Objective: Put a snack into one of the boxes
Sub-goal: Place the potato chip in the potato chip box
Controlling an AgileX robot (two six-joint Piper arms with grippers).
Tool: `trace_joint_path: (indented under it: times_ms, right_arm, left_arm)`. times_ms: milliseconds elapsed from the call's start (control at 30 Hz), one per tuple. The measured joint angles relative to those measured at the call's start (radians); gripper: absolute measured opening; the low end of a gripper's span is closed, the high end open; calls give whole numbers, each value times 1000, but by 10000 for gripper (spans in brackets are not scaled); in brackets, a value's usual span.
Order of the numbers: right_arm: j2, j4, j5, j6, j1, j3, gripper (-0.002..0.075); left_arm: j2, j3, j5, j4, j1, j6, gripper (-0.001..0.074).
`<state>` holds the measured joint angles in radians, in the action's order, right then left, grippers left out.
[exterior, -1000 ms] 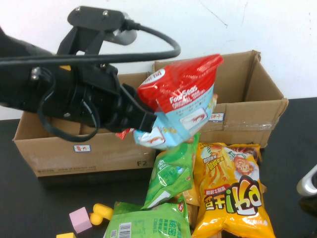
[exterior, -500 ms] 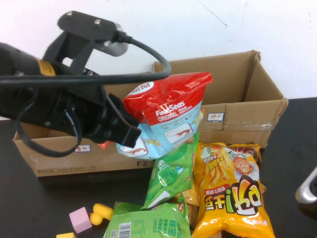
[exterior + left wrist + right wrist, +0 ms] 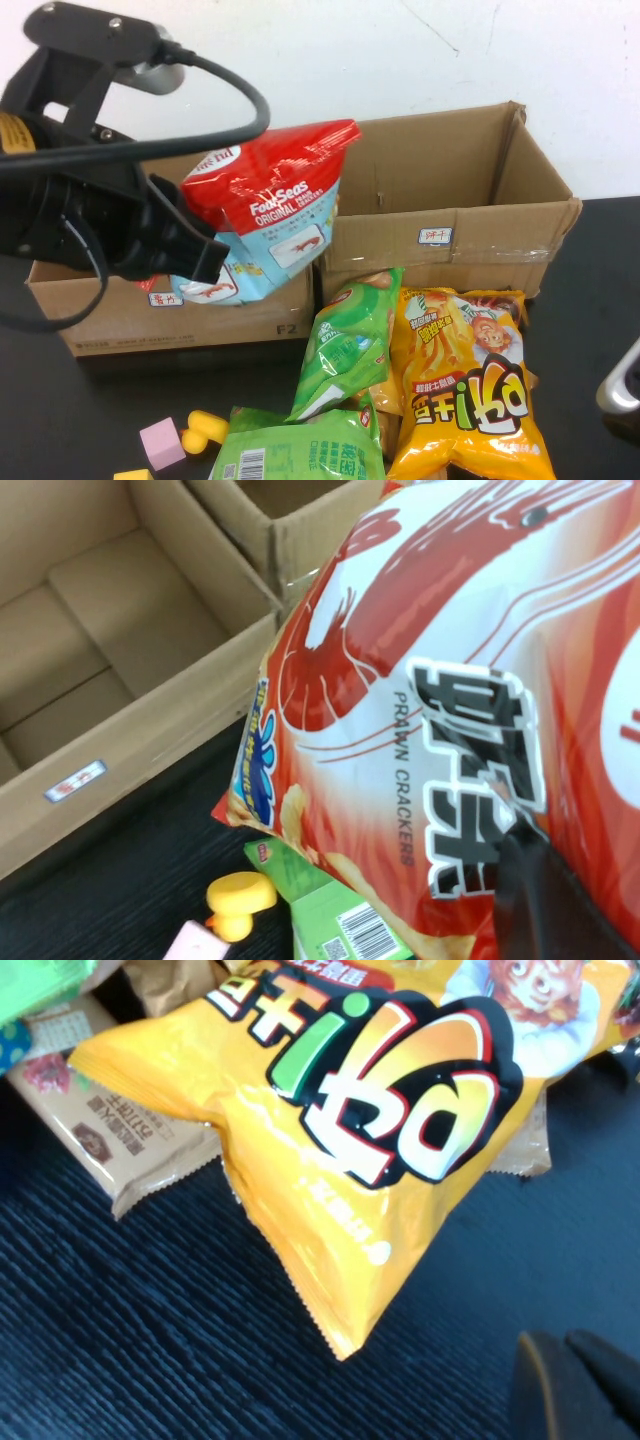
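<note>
lying on a black table (image 3: 60, 420), snacks face a white wall (image 3: 480, 50).

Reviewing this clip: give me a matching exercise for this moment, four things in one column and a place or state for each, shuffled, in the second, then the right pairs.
Things:
1. red prawn cracker bag
2. yellow snack bag
3. right gripper
4. pink block

Places or states:
A. lying on the black table in front of the right-hand box
B. shut, low over the table near the yellow bag's corner
C. held in the air by the left gripper, over the left-hand box's front wall
D. on the table beside a small yellow toy, in front of the left-hand box

Pairs: 1-C, 2-A, 3-B, 4-D
</note>
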<state>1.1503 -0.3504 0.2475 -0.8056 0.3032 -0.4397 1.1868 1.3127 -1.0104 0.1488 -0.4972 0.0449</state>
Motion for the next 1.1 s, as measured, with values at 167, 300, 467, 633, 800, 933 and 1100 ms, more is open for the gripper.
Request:
trace_joint_path:
  times_ms: [167, 300, 467, 633, 800, 933, 1100]
  right_arm:
    - [0, -5, 8, -3, 0, 0, -1]
    - [0, -8, 10, -3, 0, 0, -1]
    - [0, -21, 10, -3, 0, 0, -1]
    - [0, -25, 10, -7, 0, 0, -1]
    - [0, -25, 10, -10, 0, 0, -1]
    - [0, -28, 10, -10, 0, 0, -1]
    - [0, -28, 19, -10, 0, 0, -1]
  left_arm:
    - [0, 2, 9, -60, 0, -57, 10]
    - [0, 2, 84, -206, 0, -176, 10]
    - [45, 6, 160, -508, 1, -290, 10]
    - [150, 6, 187, -636, 1, -328, 10]
    - [274, 6, 218, -760, 1, -363, 10]
    - [350, 6, 242, -882, 1, -452, 10]
    - [401, 6, 310, -925, 20, -522, 10]
